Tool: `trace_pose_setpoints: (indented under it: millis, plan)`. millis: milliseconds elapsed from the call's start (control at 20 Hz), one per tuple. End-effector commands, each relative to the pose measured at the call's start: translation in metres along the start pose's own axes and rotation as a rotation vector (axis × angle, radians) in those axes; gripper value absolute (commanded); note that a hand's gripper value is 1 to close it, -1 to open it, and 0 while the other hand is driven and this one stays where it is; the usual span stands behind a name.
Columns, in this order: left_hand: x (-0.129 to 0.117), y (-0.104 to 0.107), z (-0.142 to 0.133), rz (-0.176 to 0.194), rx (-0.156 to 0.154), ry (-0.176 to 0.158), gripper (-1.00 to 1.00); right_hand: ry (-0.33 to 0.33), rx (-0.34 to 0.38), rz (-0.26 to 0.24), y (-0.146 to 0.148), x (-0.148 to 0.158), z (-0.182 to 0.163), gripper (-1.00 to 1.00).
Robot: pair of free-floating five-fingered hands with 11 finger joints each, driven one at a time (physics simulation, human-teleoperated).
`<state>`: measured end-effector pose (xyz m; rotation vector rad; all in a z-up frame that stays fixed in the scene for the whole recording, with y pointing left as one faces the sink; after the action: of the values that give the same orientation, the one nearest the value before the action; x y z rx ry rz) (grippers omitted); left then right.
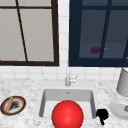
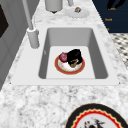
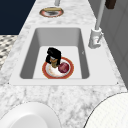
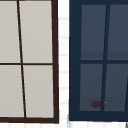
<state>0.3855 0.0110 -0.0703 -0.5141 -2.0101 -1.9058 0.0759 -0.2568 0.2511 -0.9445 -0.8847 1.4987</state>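
We see a round orange-rimmed white plate (image 2: 66,68) on the floor of the white sink basin (image 2: 98,53), a dark red ball-shaped fruit (image 2: 63,57) on it; a black hand (image 2: 74,57) sits over the plate beside the fruit, fingers curled, grip unclear; we can't tell which hand; grey faucet (image 2: 32,35) behind.
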Motion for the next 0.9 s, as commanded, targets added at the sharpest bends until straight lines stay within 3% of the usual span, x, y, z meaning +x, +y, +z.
trace_pose_setpoints:
  millis: [0,100,200,250,300,400,550,850]
  plan:
    - [-0.021,-0.018,-0.003,-0.013,0.037,0.013,1.00,0.000,0.000,0.000,0.000,0.000,0.000,0.00]
    - [-0.017,-0.016,-0.003,-0.012,0.045,0.005,1.00,0.000,0.000,0.000,0.000,0.000,0.000,0.00]
    - [-0.013,-0.011,-0.003,-0.005,0.013,0.005,1.00,0.000,0.000,0.000,0.000,0.000,0.000,0.00]
    - [-0.011,-0.005,-0.002,0.007,0.002,-0.004,-1.00,0.000,0.000,0.000,0.000,0.000,0.000,0.00]
    - [-0.008,0.009,0.000,-0.043,-0.044,0.009,-1.00,0.000,0.000,0.000,0.000,0.000,0.000,0.00]
    - [-0.010,0.025,0.007,-0.072,-0.071,0.001,-1.00,0.000,0.000,0.000,0.000,0.000,0.000,0.00]
    - [-0.003,0.040,0.011,-0.046,-0.082,0.023,-1.00,0.000,0.000,0.000,0.000,0.000,0.000,0.00]
    - [0.008,0.063,0.012,-0.039,-0.076,-0.003,-1.00,0.000,0.000,0.000,0.000,0.000,0.000,0.00]
